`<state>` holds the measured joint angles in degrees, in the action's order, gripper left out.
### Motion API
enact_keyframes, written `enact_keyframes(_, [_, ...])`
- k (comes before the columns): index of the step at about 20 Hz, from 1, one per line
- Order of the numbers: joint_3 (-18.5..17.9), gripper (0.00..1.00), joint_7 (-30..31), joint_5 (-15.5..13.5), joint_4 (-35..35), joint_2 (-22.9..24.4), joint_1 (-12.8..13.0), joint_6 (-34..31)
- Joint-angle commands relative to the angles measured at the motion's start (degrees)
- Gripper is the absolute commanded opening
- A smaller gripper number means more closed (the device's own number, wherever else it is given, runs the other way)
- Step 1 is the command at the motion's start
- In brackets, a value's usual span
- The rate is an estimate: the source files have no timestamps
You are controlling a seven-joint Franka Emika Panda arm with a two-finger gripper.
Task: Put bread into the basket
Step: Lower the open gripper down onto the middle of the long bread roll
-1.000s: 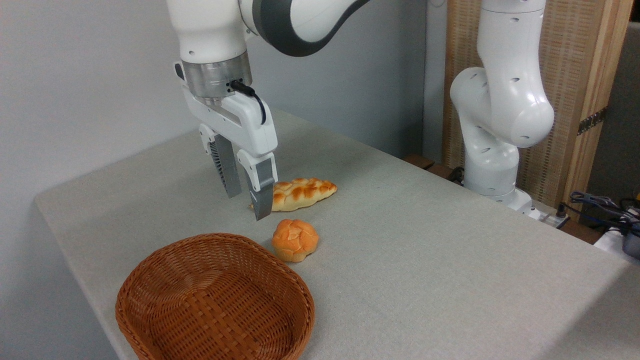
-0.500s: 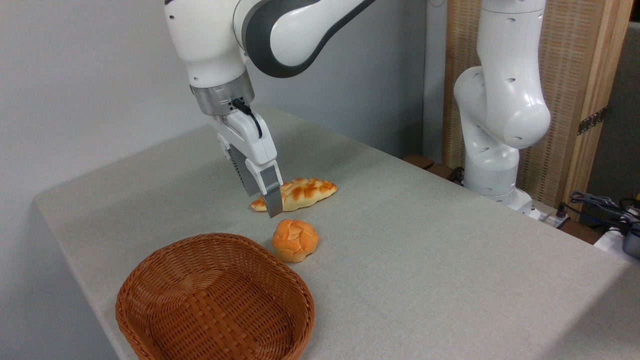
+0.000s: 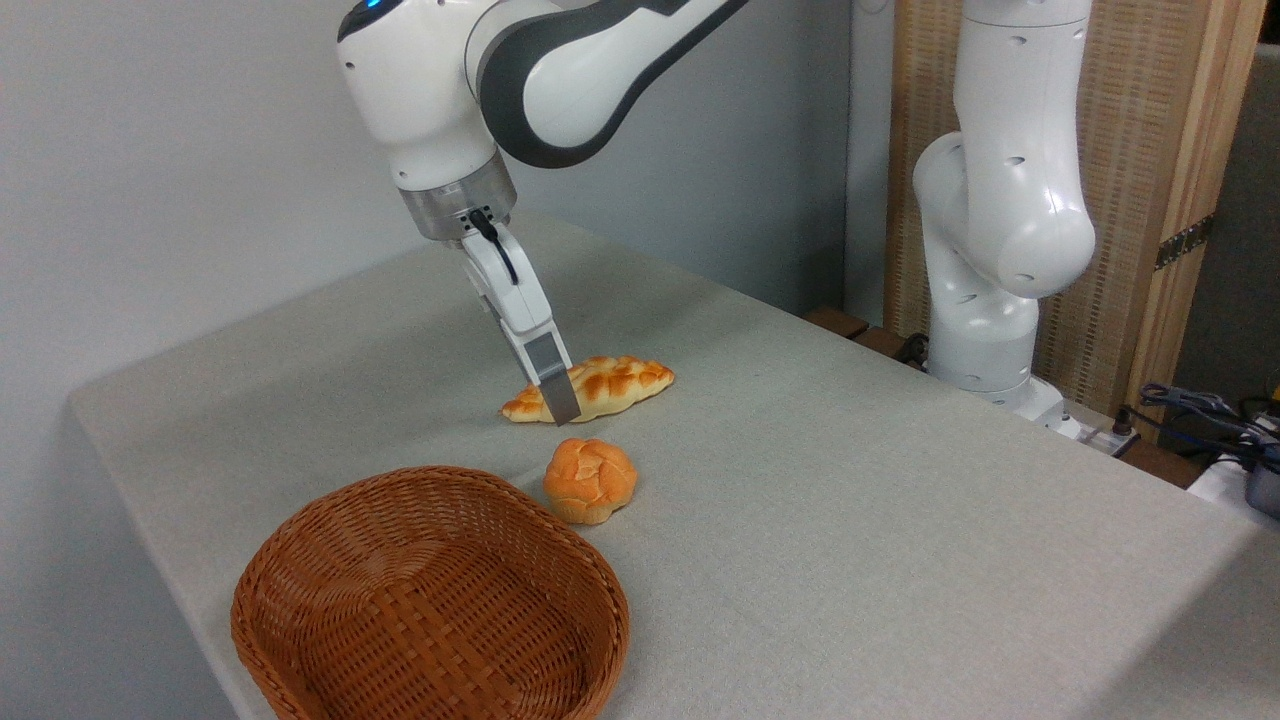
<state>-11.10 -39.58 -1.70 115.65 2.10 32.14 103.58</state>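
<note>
The bread (image 3: pixel 590 388) lies on the table (image 3: pixel 850 520), outside the empty basket (image 3: pixel 430 600) at 7 o'clock. The gripper (image 3: pixel 558 408) straddles it; whether its jaws are apart cannot be told. Grasp, lift and drop remain.

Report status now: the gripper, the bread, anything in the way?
Gripper low over braided bread, seen edge-on, open or shut unclear. Bread flat on table, not lifted. Basket empty. Round bun lies between bread and basket.
</note>
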Motion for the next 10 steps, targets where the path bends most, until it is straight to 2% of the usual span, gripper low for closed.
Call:
enact_keyframes(1, [-0.59,1.0,-0.94,-0.06,1.59,1.59,3.36,-1.01])
enact_keyframes(10, [-0.41,1.0,-1.02,-0.06,2.65,-0.34,6.88,-1.1])
